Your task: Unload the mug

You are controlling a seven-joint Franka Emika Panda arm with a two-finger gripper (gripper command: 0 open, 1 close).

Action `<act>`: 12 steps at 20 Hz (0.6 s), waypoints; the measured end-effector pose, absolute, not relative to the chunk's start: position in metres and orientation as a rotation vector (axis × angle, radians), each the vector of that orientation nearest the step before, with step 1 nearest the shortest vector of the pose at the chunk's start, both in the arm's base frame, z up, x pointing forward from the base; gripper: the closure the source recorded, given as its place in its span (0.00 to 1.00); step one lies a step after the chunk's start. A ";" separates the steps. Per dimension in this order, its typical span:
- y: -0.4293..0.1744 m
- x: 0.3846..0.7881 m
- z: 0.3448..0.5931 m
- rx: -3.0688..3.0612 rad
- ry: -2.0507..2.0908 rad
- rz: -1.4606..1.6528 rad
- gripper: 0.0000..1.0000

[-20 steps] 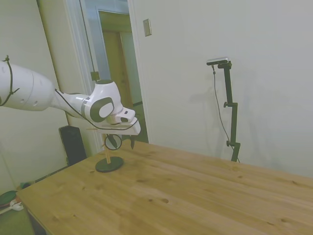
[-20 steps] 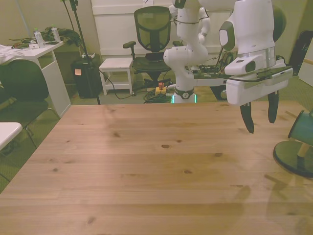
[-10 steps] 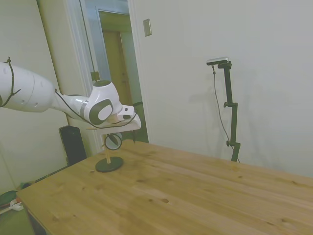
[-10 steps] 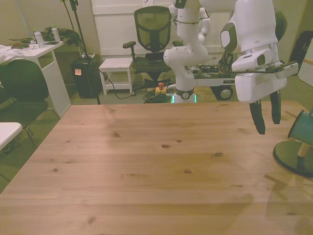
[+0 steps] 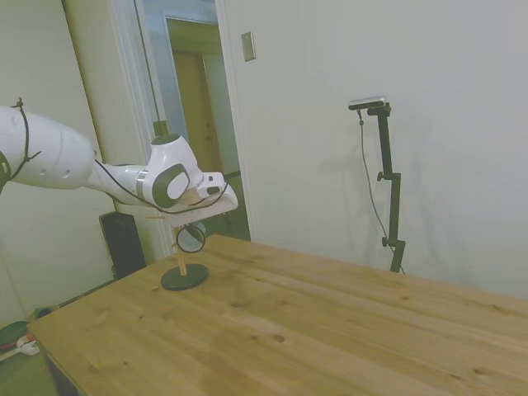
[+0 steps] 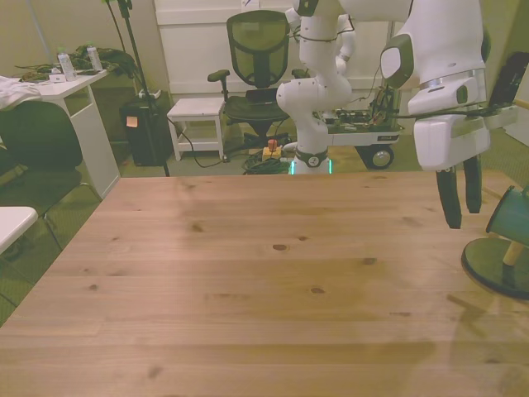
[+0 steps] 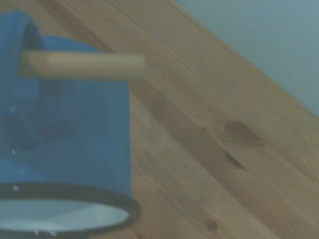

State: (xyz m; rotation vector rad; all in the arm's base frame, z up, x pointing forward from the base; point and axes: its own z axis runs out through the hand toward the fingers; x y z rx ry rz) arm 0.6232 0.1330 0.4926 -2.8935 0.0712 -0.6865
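Observation:
The light-blue mug [image 6: 512, 215] hangs by its handle on a wooden peg stand with a dark round base [image 6: 498, 268], at the front view's right edge. In the side view the mug [image 5: 191, 238] shows its white inside, just below my hand. My gripper [image 6: 461, 195] is open, with its fingers pointing down just to the front view's left of the mug and nothing between them. From the wrist, the mug [image 7: 65, 129] fills one side of the picture, with its dark rim and the wooden peg [image 7: 82, 64] through its handle.
The stand's base [image 5: 184, 277] sits near the table's corner by the doorway. The wide wooden table top [image 6: 264, 273] stretches to the front view's left. An office chair [image 6: 257, 50], a second white robot [image 6: 318, 83] and a desk lie beyond the far edge.
My gripper has moved toward the front view's right, closer to the mug, and has turned a little about its axis. The mug and stand have not moved.

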 end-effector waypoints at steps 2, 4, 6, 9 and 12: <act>0.149 0.626 0.500 -2.870 0.063 -0.701 0.00; 0.168 0.626 0.507 -2.854 0.041 -0.706 0.00; 0.181 0.626 0.505 -2.855 0.036 -0.676 0.00; 0.179 0.631 0.499 -2.865 0.050 -0.648 0.00; 0.170 0.634 0.496 -2.868 0.073 -0.640 0.00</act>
